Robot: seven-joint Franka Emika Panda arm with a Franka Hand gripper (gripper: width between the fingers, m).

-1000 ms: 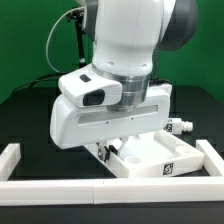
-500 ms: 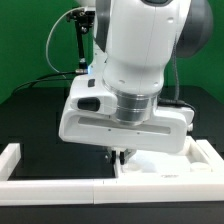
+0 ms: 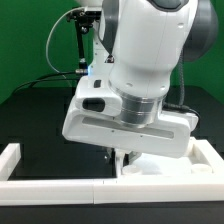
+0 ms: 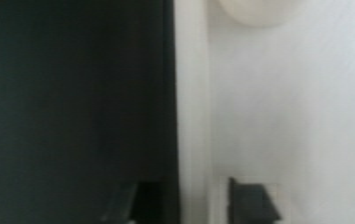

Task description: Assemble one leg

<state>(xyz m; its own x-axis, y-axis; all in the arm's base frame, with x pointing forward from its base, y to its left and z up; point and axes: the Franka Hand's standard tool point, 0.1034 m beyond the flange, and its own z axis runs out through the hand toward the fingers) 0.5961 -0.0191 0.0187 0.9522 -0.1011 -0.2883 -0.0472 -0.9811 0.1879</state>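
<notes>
1. Your gripper [image 3: 121,157] [image 4: 195,200] hung low under the arm, at the left edge of the large flat white part [image 3: 168,168]. Its jaws stood apart with nothing clamped between them.
2. You had the arm [image 3: 140,60] filling most of the exterior view. Its broad white wrist housing [image 3: 125,120] hid much of the scene behind it.
3. Your black table [image 3: 40,120] [image 4: 67,100] took up the dark half of the wrist view.
4. A white rail [image 3: 50,186] ran along the front of the table and turned up at the exterior view's left and right.
5. In the wrist view, the large flat white part [image 4: 289,110] filled the pale half. Its straight edge ran down into the gap between the two fingers.
6. A black stand [image 3: 80,40] with cables stood behind the arm, toward the exterior view's left.
7. A round recess [image 4: 254,10] showed in the white part, well away from the fingers.
8. The dark fingertips [image 4: 248,200] sat one over the table and one over the white part.
9. You could not make out the leg in either view.
</notes>
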